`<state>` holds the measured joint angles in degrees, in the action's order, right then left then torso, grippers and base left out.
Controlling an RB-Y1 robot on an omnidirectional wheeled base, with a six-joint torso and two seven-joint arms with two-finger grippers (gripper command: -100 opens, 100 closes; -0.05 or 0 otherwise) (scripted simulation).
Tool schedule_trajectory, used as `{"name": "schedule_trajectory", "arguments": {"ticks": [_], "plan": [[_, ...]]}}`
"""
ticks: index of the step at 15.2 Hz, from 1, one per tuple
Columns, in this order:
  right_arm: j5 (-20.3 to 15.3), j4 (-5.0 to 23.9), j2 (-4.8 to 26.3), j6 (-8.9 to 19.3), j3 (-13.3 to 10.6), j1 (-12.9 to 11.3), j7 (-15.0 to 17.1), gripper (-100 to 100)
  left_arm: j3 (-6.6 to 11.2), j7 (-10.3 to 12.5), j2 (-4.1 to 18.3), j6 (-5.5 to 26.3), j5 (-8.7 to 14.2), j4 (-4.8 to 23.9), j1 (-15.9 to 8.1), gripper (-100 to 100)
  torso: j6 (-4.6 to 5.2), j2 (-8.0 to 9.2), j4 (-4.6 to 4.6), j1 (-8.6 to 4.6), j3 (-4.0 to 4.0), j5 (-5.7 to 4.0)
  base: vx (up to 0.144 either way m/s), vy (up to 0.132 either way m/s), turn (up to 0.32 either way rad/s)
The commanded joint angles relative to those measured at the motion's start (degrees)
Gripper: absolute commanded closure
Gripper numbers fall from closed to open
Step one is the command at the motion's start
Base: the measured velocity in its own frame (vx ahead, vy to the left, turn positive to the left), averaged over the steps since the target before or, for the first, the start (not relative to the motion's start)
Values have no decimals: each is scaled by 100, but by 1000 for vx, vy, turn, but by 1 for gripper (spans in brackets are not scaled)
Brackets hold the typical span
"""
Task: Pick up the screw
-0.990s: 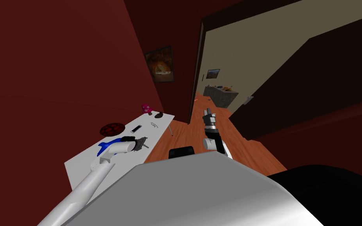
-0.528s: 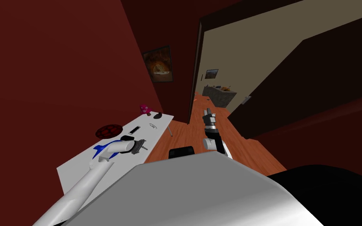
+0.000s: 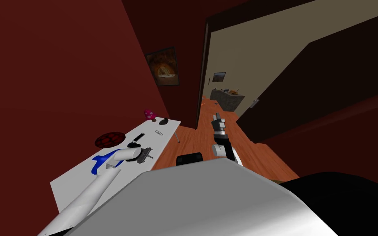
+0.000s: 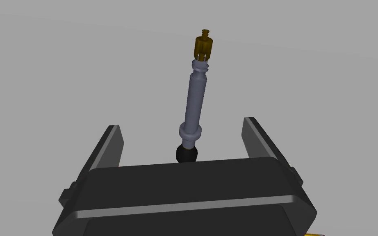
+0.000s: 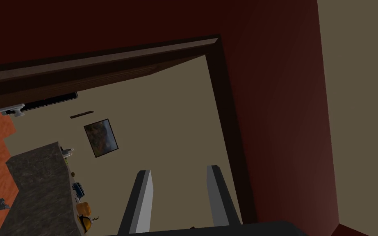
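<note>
The screw [image 4: 194, 102] is a slim grey shaft with a brass-coloured tip and a black end, lying on the white table [image 4: 61, 61]. My left gripper [image 4: 182, 125] is open. Its fingers stand on either side of the screw's black end without touching it, and the shaft points away from the gripper. In the head view the left gripper [image 3: 148, 155] hangs low over the table [image 3: 81, 176] near its right edge. My right gripper [image 3: 215, 118] is held up over the wooden floor, and its fingers [image 5: 143, 196] stand apart with nothing between them.
On the table lie a blue shape [image 3: 102, 160], a black object [image 3: 133, 145], a phone [image 3: 138, 137], a dark red disc [image 3: 109, 139], a pink toy [image 3: 150, 114] and a small dark item [image 3: 164, 121]. A black part of my own body shows by the table. A doorway [image 3: 225, 82] opens ahead.
The whole head view has shifted a little, so the table's things slide leftward: my own move. My left gripper sits slightly lower over the table. The right arm has held still.
</note>
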<state>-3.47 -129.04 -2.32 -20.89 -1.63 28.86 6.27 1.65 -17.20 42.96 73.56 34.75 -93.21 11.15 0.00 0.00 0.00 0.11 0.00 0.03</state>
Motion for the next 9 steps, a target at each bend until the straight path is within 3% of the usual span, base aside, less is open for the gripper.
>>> {"name": "schedule_trajectory", "arguments": {"ticks": [1,2,6,9], "plan": [[0,0,0,0,0,0,0,0,0,0,0,0,0,0,0,-100,0,0,0,0,0,0,-4,21,-22],[0,0,0,0,0,0,0,0,-9,-4,-11,-34,-11,26,-4,100,-1,0,1,-2,0,-1,-1,8,-2],[0,0,0,0,0,0,0,0,-9,-5,-9,-33,-11,25,-2,100,1,-3,0,-10,-1,-1,-1,1,3],[0,0,-1,0,0,1,0,0,81,33,133,231,118,-279,26,100,-3,-2,2,-20,0,-6,3,-24,77]]}}
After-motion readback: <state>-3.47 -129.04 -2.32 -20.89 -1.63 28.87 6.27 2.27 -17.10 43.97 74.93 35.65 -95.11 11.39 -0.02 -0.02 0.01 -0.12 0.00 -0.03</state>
